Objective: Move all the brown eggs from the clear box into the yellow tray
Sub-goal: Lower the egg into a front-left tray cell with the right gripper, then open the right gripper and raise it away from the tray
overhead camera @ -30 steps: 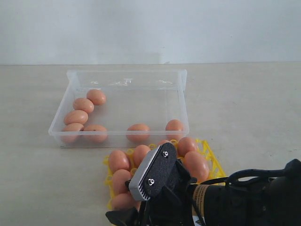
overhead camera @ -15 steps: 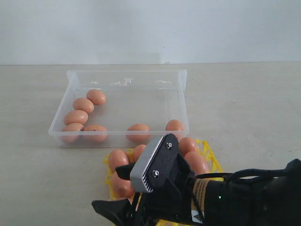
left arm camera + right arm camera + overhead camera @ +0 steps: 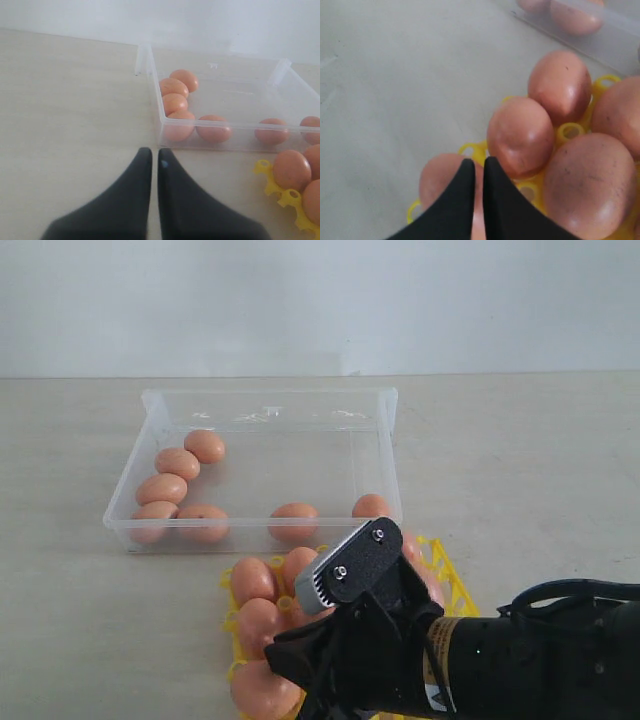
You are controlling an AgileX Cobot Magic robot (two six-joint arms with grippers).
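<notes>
On the desk [image 3: 520, 460] the clear box [image 3: 270, 405] sat at twelve o'clock from the yellow tray [image 3: 452, 580]. Seven brown eggs [image 3: 295, 522] lay in the box, along its nine and six o'clock walls; others filled tray cups. They looked light, smooth and brittle, best cradled gently across the middle. The right gripper [image 3: 475, 162] hung over the tray, jaws together and empty. The left gripper [image 3: 151, 152] also had its jaws together.

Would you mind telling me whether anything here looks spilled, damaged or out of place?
Nothing stands out. The brown eggs lie whole inside the clear box or sit in the yellow tray; none lies loose on the table.
</notes>
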